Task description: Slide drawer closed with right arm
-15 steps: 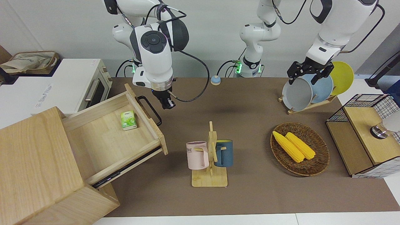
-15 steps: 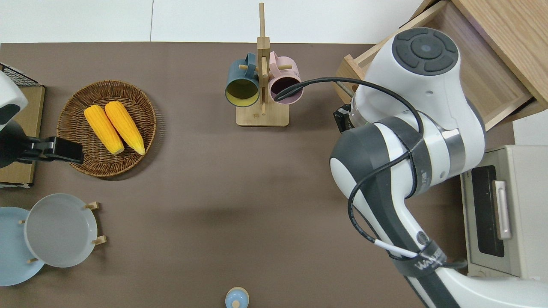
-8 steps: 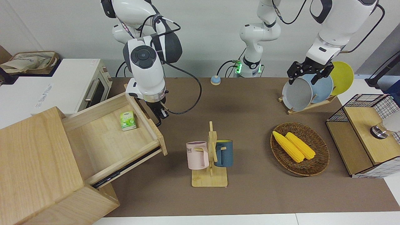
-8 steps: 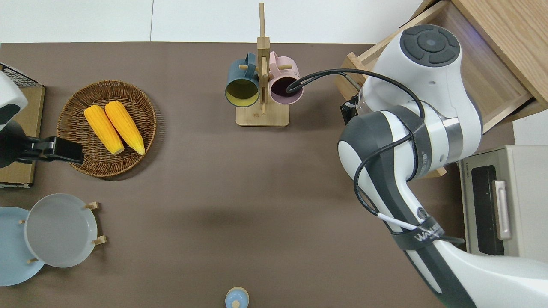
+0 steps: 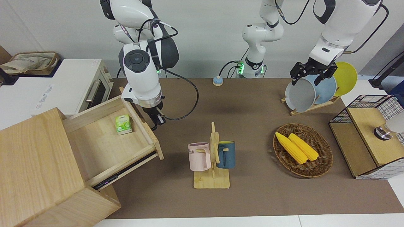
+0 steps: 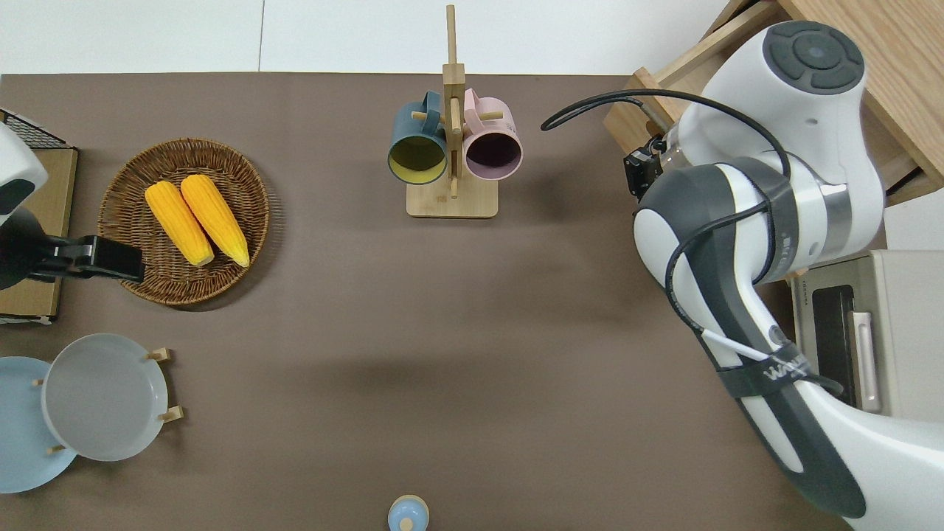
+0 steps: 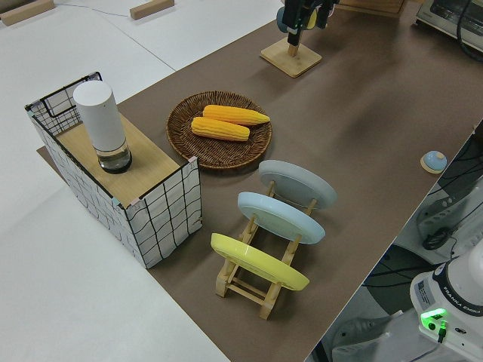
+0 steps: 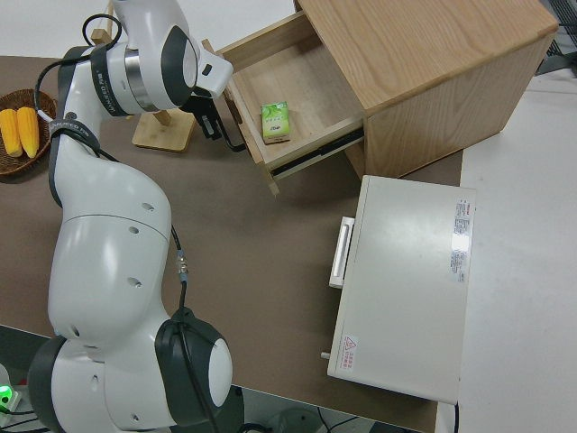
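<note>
The pale-wood drawer (image 5: 145,132) stands about half out of the light-wood cabinet (image 5: 34,157) at the right arm's end of the table. My right gripper (image 5: 157,120) is down against the drawer's front panel, at its black loop handle (image 8: 238,144), which the gripper partly hides. In the overhead view the right gripper (image 6: 639,171) sits just off the drawer's front edge (image 6: 627,122). The right side view shows the right gripper (image 8: 215,122) at the same spot. A small green carton (image 5: 123,124) lies inside the drawer. My left arm is parked, its gripper (image 5: 311,75) open.
A white toaster oven (image 5: 63,85) stands beside the cabinet, nearer to the robots. Mid-table stands a wooden mug rack (image 5: 212,176) with a pink and a blue mug. A wicker basket (image 5: 322,164) with two corn cobs, a plate rack (image 5: 312,105) and a wire-framed box (image 5: 369,135) sit toward the left arm's end.
The right gripper has moved toward the cabinet, and the drawer has slid some way in with it. The green carton travelled along inside. The left arm has not moved.
</note>
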You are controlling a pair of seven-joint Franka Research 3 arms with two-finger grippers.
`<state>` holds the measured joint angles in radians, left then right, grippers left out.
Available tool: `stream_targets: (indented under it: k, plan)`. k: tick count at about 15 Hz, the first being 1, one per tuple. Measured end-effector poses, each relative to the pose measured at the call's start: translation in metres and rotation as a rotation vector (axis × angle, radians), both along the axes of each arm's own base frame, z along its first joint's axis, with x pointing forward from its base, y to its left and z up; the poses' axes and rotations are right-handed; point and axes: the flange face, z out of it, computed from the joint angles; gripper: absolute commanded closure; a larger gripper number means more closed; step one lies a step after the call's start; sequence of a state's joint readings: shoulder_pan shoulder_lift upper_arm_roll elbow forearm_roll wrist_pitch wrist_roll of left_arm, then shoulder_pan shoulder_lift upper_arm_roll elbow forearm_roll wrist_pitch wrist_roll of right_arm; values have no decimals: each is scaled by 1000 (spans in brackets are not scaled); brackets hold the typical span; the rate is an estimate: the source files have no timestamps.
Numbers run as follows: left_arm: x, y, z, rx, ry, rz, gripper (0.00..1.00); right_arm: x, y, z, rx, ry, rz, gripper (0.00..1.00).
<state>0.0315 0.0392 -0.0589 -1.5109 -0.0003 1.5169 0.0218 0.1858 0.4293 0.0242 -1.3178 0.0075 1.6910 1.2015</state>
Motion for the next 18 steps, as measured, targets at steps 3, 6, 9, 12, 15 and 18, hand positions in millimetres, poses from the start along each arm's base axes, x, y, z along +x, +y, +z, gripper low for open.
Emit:
stream_targets:
  k: [3,6,9,12,15,18]
  plan:
    - [0,0,0,0,0,0,7,8,-22,4,5,-13,-6,1000]
    - [0,0,0,0,0,0,7,15,-43,7,11,-23,-14,1000]
    - [0,0,0,0,0,0,7,22,-70,6,18,-27,-16,1000]
    - [0,0,0,0,0,0,7,27,-104,5,21,-31,-18,1000]
    - [0,0,0,0,0,0,7,30,-137,6,22,-39,-6,1000]
    - [0,0,0,0,0,0,7,32,-161,6,19,-49,3,1000]
